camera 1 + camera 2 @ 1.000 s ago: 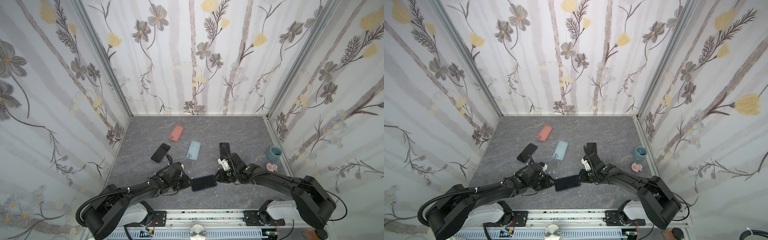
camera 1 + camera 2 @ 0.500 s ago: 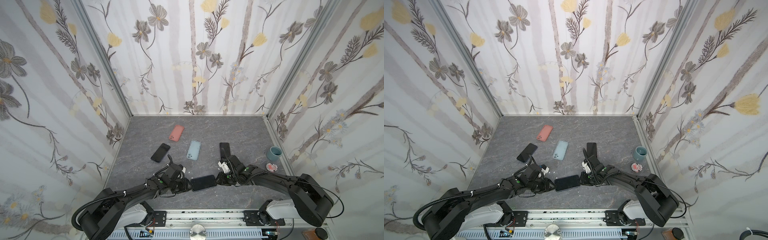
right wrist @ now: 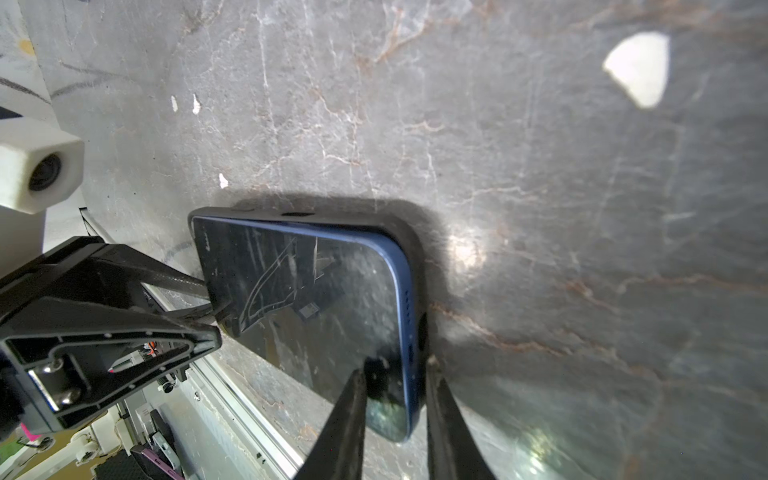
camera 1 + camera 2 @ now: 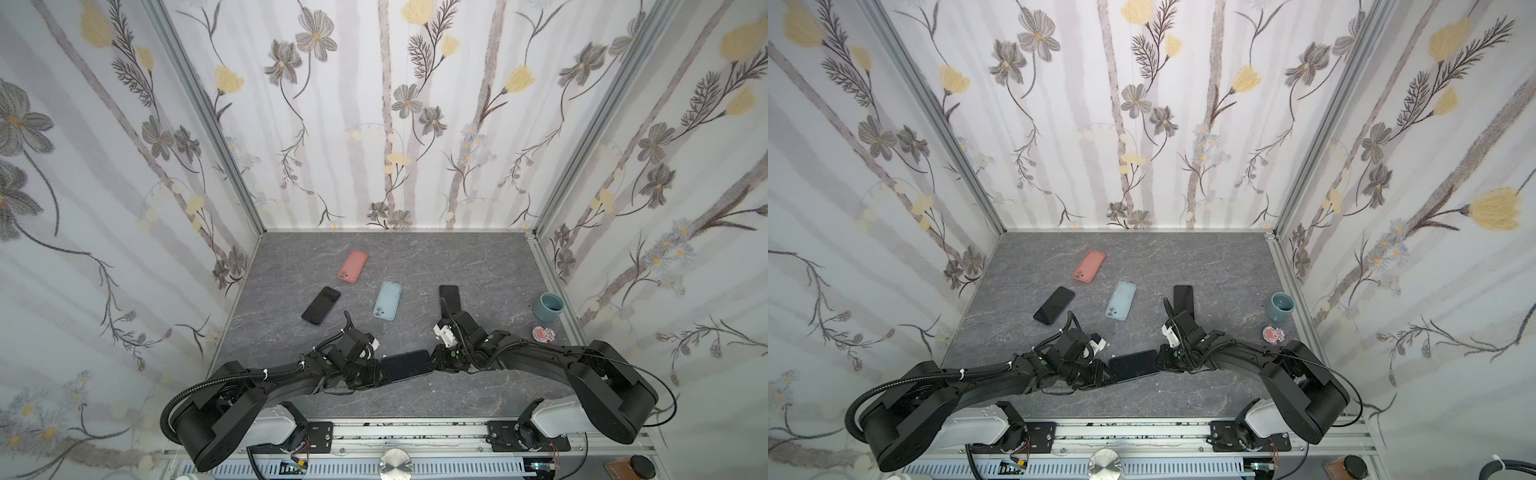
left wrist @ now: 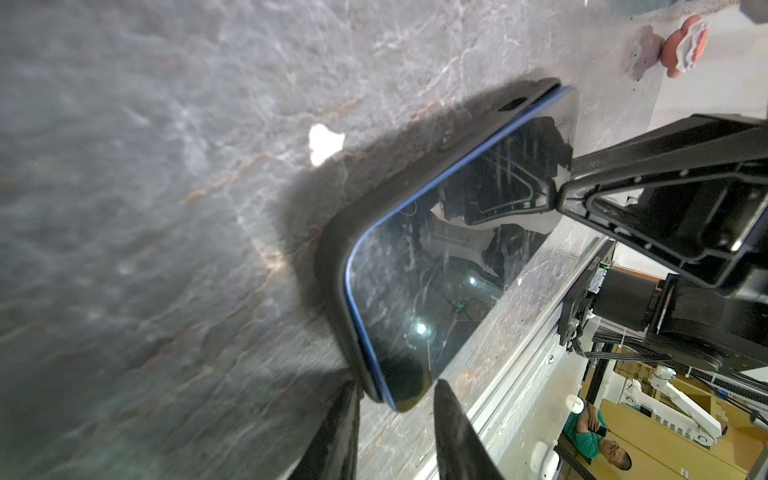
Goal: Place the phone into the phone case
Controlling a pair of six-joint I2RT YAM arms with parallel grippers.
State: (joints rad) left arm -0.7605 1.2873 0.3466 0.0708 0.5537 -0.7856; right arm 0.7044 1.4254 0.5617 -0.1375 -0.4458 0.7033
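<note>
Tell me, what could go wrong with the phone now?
1. The phone has its blue edge standing out of the case, so a push might pop it out instead of in.
2. The left gripper and right gripper pinch only its corners, so it might slip.

Grey, marble-veined worktop [image 4: 478,266], boxed in by three walls papered with grey and yellow flowers [image 4: 374,124]. In both top views a salmon-pink phone case [image 4: 353,266] lies back up toward the rear. Nearer sits a pale blue case [image 4: 387,300], with a black phone [image 4: 321,305] lying at a slant to its left and another dark phone [image 4: 449,297] to its right. A teal cup [image 4: 548,306] stands by the right wall, with a small pink figure [image 4: 543,334] just in front. A white scrap [image 5: 326,143] lies on the stone. Past the front rail [image 4: 415,428], a man in green [image 5: 598,436].
</note>
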